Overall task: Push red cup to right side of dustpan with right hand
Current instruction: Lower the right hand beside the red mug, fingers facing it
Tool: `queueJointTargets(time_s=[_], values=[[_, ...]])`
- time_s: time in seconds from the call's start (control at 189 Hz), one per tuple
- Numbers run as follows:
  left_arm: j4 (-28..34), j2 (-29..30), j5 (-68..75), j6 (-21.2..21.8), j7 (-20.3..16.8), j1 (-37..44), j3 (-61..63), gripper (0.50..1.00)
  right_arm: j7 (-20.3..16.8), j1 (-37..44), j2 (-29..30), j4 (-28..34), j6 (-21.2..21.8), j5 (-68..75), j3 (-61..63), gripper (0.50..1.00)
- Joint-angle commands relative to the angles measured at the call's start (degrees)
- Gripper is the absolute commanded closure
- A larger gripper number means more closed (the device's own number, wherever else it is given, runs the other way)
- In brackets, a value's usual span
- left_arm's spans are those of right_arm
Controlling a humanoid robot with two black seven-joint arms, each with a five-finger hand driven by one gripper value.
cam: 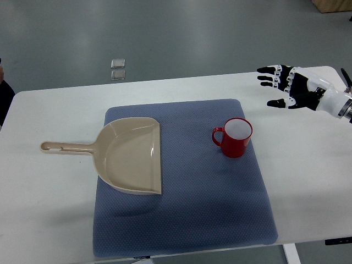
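Top view, the only camera. A white table [49,187] spans the frame; a blue-grey mat [220,209] lies on its middle.

Red cup [233,137]: upright on the mat, at about 2 o'clock from the mat's centre. Open mouth faces up, inside pale. Its handle points toward 9 o'clock, toward the dustpan. The cup touches nothing but the mat.

Beige dustpan [129,157]: lies flat on the left part of the mat, at about 9 o'clock from the cup, with a clear strip of mat between the two. Its straight open edge faces 3 o'clock, toward the cup. Its long handle runs toward 9 o'clock, off the mat and onto the bare table, with a slot near the end.

Right hand [286,87]: enters from the right edge, black and white, over the bare table at about 1 to 2 o'clock from the cup and well apart from it. Fingers [269,74] are spread apart and extended toward 9 o'clock, thumb lower, holding nothing. No contact with the cup or mat.

Left hand: not seen.

Beyond the table's far edge, at 12 o'clock from the dustpan, two small clear squares [117,69] lie on the grey floor. A dark shape sits at the left edge of the frame; cannot tell what it is.
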Motion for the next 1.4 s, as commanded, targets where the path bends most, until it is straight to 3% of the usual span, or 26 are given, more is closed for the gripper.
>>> queueJointTargets(time_s=[0.0, 0.74, 1.396], values=[[0.0, 0.0, -0.01, 0.0, 0.01, 0.0, 0.0, 0.5, 0.45, -1.9, 0.21, 0.44, -0.02, -5.0, 0.01, 0.568], [0.09, 0.0, -0.1, 0.0, 0.01, 0.0, -0.09, 0.5, 0.45, -6.65, 6.89, 0.09, -0.21, -8.17, -0.08, 0.57], [0.09, 0.0, -0.1, 0.0, 0.01, 0.0, -0.09, 0.5, 0.45, -6.65, 12.34, -3.07, -5.84, -7.55, -0.52, 0.568]])
